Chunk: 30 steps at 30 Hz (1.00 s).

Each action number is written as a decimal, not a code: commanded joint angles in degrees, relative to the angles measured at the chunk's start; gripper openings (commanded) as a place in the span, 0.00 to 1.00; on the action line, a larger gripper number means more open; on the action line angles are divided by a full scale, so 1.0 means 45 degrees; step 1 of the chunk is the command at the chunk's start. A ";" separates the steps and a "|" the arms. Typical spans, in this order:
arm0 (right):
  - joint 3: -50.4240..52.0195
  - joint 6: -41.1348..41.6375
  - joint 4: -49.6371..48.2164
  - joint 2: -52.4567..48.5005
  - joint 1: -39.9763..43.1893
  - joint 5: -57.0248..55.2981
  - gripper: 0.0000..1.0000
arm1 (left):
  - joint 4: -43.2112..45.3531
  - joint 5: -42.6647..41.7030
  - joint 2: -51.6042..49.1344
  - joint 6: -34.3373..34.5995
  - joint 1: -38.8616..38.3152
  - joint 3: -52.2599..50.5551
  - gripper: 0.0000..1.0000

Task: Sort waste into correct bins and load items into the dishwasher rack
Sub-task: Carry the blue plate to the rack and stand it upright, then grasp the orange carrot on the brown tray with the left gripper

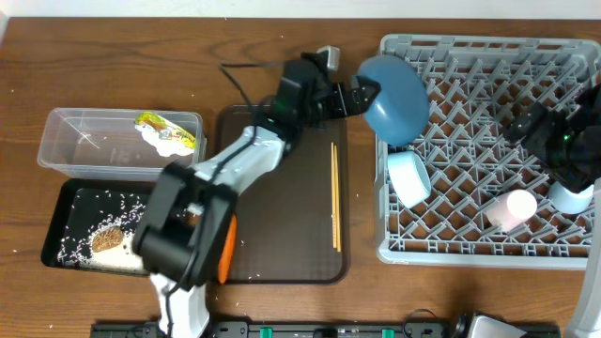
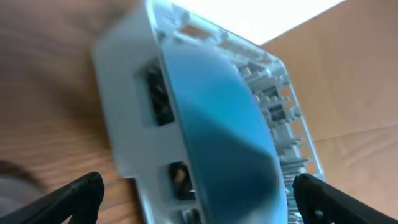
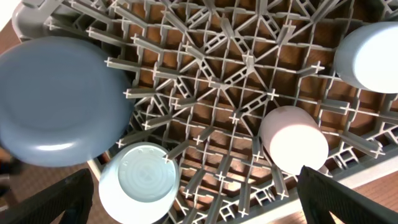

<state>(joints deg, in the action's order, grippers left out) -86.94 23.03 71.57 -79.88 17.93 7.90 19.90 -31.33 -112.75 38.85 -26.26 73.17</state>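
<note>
The blue plate (image 1: 396,94) stands on edge, leaning at the left end of the grey dishwasher rack (image 1: 488,252). My left gripper (image 1: 366,95) is open right beside it, and the plate (image 2: 217,124) lies between its spread fingers (image 2: 199,196). My right gripper (image 1: 556,141) hovers open and empty over the rack's right side (image 3: 196,193). In the rack lie the upturned pale bowl (image 1: 409,176), pink cup (image 1: 515,208) and light blue cup (image 1: 571,195). The chopsticks (image 1: 334,195) lie on the brown tray. The carrot (image 1: 226,249) is partly hidden under my left arm.
The clear tub (image 1: 66,141) at the left holds the yellow-green packet (image 1: 161,124) and white wrapper (image 1: 175,144). The black tray (image 1: 66,211) below it holds rice grains and a brown lump (image 1: 106,239). The brown serving tray (image 1: 291,253) lies under my left arm.
</note>
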 commanded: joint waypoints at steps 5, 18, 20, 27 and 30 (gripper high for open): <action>-0.0049 -0.0083 0.0010 0.0010 0.0117 -0.0087 0.97 | -0.2929 0.0597 0.2501 -0.2705 0.1112 0.0107 0.98; -0.0049 -0.0865 0.0248 0.0010 -0.0107 0.0117 0.96 | -1.6043 0.6387 0.6455 -0.5047 0.1234 0.0102 0.98; -0.0049 -0.0899 0.0311 0.0010 -0.0189 0.0112 0.96 | -1.7816 0.7077 0.6513 -0.4843 0.1234 0.0024 0.99; -0.0049 -0.0894 0.0525 0.0010 -0.0253 0.0112 0.96 | -1.9443 0.7116 0.6504 -0.3458 0.1258 -0.2472 0.76; -0.0049 -0.0899 0.0486 0.0010 -0.0253 0.0112 0.96 | -1.8510 0.7111 0.6504 -0.3458 0.1258 -0.3891 0.73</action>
<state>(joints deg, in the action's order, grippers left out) -86.85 19.92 73.78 -79.88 17.32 8.12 -64.64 -1.04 -83.48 21.65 -20.62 59.44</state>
